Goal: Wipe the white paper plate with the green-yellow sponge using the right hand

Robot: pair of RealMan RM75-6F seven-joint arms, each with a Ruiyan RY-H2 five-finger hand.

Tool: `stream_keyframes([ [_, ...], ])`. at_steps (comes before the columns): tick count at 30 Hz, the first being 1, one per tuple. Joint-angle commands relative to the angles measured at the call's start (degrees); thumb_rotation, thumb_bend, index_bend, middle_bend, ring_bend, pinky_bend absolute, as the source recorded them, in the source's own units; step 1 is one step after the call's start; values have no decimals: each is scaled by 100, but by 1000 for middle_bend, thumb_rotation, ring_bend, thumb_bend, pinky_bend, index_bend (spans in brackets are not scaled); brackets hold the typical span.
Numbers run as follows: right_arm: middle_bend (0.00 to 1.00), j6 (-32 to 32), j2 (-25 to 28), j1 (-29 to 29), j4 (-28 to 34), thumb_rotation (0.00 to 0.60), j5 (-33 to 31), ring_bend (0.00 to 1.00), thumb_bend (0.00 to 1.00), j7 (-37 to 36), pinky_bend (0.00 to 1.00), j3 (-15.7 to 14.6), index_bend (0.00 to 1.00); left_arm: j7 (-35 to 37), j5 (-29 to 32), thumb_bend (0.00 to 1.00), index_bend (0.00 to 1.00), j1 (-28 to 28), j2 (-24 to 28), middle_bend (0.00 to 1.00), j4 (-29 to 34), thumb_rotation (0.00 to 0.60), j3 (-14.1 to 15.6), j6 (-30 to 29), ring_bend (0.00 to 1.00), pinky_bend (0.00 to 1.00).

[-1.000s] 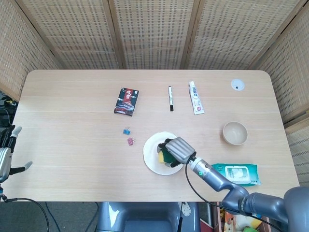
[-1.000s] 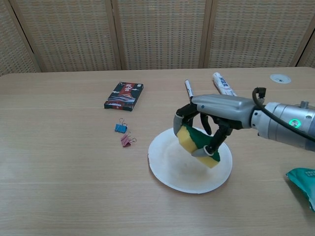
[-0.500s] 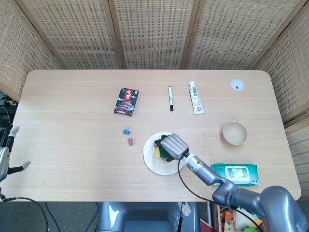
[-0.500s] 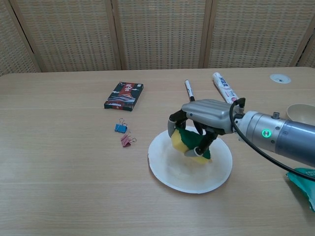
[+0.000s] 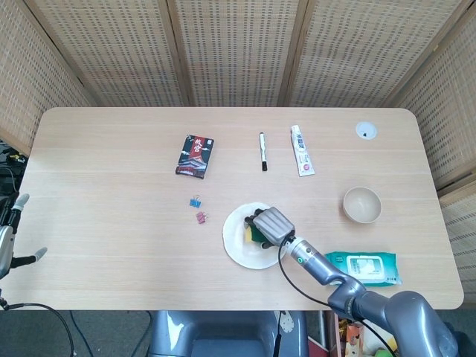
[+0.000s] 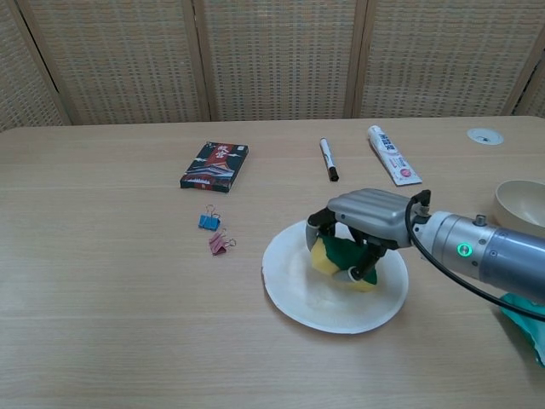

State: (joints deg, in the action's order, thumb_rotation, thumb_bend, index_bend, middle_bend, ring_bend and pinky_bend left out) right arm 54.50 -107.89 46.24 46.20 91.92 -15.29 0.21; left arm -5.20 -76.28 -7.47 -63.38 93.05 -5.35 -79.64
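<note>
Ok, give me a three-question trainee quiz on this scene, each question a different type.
1. True or false: the right hand holds the sponge over the paper plate.
2. Which lies nearest the toothpaste tube? A) card box B) black marker C) wet wipes pack
3. Fill in: the two binder clips, blue and ____, lie left of the plate.

Key: 1 true; 2 B, the black marker; 3 pink.
</note>
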Motion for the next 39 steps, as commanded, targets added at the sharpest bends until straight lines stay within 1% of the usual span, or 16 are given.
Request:
stream_keyframes([
  [1, 514, 9, -61, -38, -180, 600, 33, 355, 252, -127, 554, -73, 427, -9, -5, 0, 0, -5, -4, 0, 7, 600, 3, 3, 0, 0],
  [7, 519, 104, -185, -107, -502, 600, 101, 359, 253, -424, 554, -176, 433, -34, 2, 0, 0, -10, -11, 0, 16, 600, 6, 5, 0, 0],
  [10, 521, 214, -190, -92, -567, 600, 161, 360, 254, -533, 554, -188, 433, -45, 8, 0, 0, -16, -10, 0, 21, 600, 8, 17, 0, 0],
  [16, 525, 561, 21, -64, -337, 600, 179, 366, 255, -658, 554, -50, 435, -7, 17, 0, 0, -10, 10, 0, 22, 600, 6, 11, 0, 0],
  [20, 525, 573, 184, -96, -124, 600, 132, 366, 256, -613, 554, -28, 435, 2, -5, 0, 0, -4, 13, 0, 24, 600, 20, 2, 0, 0],
  [24, 525, 480, 208, -162, -86, 600, 71, 366, 256, -582, 554, -67, 435, 2, -20, 0, 0, 3, 10, 0, 17, 600, 38, 0, 0, 0],
  [32, 527, 255, -9, -209, -406, 600, 96, 366, 256, -813, 554, -232, 439, 4, -35, 0, 0, 13, 21, 0, 47, 600, 34, -37, 0, 0],
  [36, 538, 324, -97, -235, -564, 600, 186, 371, 258, -1035, 554, -319, 452, -12, -26, 0, 0, 5, 12, 0, 39, 600, 33, -24, 0, 0],
  [39, 541, 417, -215, -280, -799, 600, 274, 373, 273, -1245, 554, -408, 454, -21, -19, 0, 0, 3, 3, 0, 26, 600, 35, -17, 0, 0],
])
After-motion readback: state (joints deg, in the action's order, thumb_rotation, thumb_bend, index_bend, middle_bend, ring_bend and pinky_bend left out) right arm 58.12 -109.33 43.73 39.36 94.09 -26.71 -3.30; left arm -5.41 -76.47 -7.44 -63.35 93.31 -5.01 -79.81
